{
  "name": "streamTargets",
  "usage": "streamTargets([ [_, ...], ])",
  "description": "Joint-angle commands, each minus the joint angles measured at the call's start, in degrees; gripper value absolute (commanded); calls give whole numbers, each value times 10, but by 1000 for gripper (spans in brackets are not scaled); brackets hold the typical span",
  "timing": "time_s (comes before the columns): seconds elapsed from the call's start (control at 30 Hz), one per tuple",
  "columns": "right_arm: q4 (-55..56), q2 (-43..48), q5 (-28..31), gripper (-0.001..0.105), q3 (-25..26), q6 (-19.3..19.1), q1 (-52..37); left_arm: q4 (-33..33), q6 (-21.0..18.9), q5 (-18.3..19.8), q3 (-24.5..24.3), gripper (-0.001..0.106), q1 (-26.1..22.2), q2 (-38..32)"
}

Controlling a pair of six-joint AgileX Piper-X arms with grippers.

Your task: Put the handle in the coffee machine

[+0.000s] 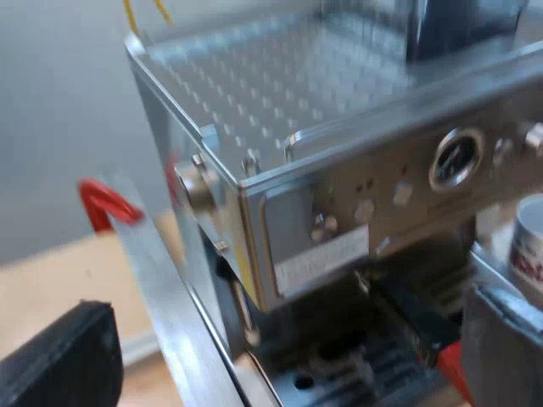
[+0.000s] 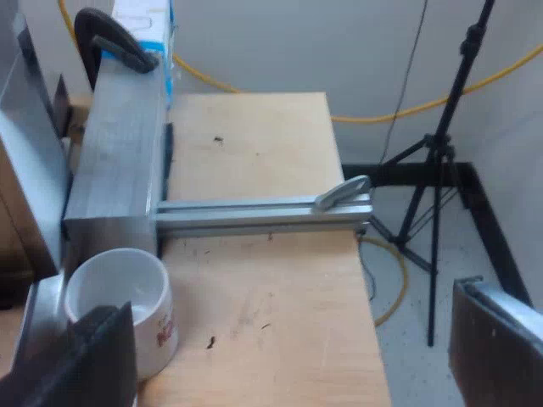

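Pale wooden tabletop (image 2: 280, 280) is lying below, with a grey wall rising behind it. Right gripper (image 2: 288, 348): black fingers are standing wide apart, gripping nothing, hanging over the tabletop near its edge. A white mug (image 2: 119, 305) with red print is sitting upright just beside one finger, at the end of an aluminium block (image 2: 119, 161). A slotted aluminium rail (image 2: 254, 214) is running out from that block across the wood, and a black clamp (image 2: 110, 38) is biting onto the block's far end. A black tripod (image 2: 441, 153) is standing on the floor beyond the table. Left gripper (image 1: 280, 356): fingers are likewise spread wide, holding nothing, facing the espresso machine (image 1: 339, 220) close up. The handle (image 1: 450, 365) is sticking out at the machine's front, below the control panel, its red end showing above the drip tray; whether it is locked in I cannot tell. A round gauge (image 1: 458, 158) is sitting on the panel, and a dark bean hopper (image 1: 462, 25) is standing on the perforated top.
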State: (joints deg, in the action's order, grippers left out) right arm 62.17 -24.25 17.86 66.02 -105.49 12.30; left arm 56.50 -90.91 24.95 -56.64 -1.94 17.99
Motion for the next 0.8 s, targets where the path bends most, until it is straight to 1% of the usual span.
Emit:
streamTargets([
  [0.03,2,30,21,77,-4,3,-2,0,9,-3,-4,82,-8,-30],
  [0.1,2,62,22,77,-16,3,-2,18,31,-3,-4,82,-11,-64],
  [0.2,2,92,17,77,-27,3,-2,37,41,-3,-4,82,-11,-97],
  [0.23,2,124,15,77,-37,3,-2,47,46,-3,-4,82,-11,-114],
  [0.27,2,124,15,77,-37,3,-2,47,46,-3,-4,82,-11,-114],
  [0.3,2,150,15,77,-46,3,-2,63,55,-3,-4,82,-11,-138],
  [0.37,4,190,15,77,-59,3,-2,69,55,-3,3,82,-11,-158],
  [0.43,5,201,15,77,-62,3,-2,75,55,-2,7,82,-11,-170],
  [0.47,16,240,15,77,-69,3,-2,96,55,6,27,82,-11,-215],
  [0.53,28,275,15,77,-73,3,-2,110,55,6,37,82,-11,-233],
  [0.63,87,272,21,77,-58,1,-1,141,63,9,53,82,-11,-265],
  [0.67,100,271,13,77,-57,-3,-1,162,70,10,56,82,-11,-270],
  [0.7,107,274,6,77,-59,-10,-1,182,76,18,56,82,-13,-269],
  [0.8,116,275,-1,77,-61,-10,-1,203,87,32,66,82,-13,-270],
])
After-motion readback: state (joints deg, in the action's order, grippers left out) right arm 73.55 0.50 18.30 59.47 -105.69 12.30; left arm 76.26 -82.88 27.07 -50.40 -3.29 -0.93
